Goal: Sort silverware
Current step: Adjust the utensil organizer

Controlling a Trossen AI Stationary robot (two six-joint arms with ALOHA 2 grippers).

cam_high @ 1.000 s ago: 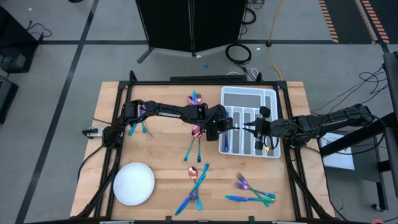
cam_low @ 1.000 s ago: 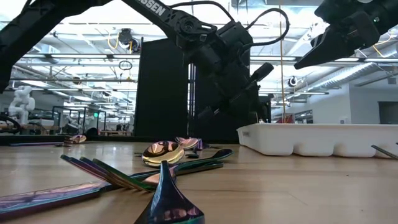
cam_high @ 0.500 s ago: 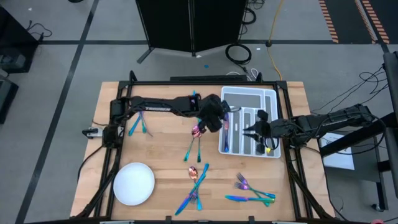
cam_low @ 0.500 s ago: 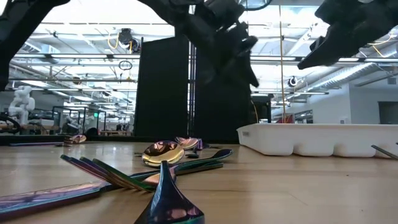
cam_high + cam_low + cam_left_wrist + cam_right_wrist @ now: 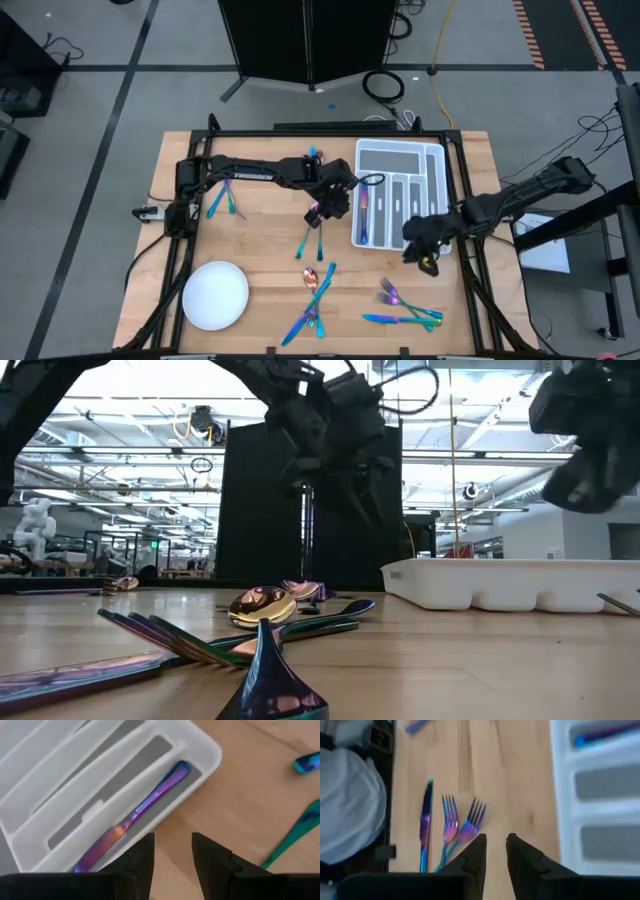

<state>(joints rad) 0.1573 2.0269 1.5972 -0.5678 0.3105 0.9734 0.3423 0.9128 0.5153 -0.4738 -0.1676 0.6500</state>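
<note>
One iridescent pink-purple metal knife (image 5: 135, 812) lies in outermost slot of white divided plastic tray (image 5: 400, 195). Left hand (image 5: 172, 855), fingers apart & empty, hovers just beside tray's edge. Right hand (image 5: 495, 855), narrow gap, empty, above wooden table (image 5: 260, 250) w/ rainbow forks (image 5: 455, 827).

Low view: silverware (image 5: 262, 622) is seen piled on the wooden table (image 5: 480, 660), forks (image 5: 170, 640) fanned at left, a spoon bowl (image 5: 262, 605) behind them. The white tray (image 5: 510, 585) is set on the right. Left gripper (image 5: 335, 435) is held high above the pile; right gripper (image 5: 590, 435) is raised over the table beside the tray, blurred.
</note>
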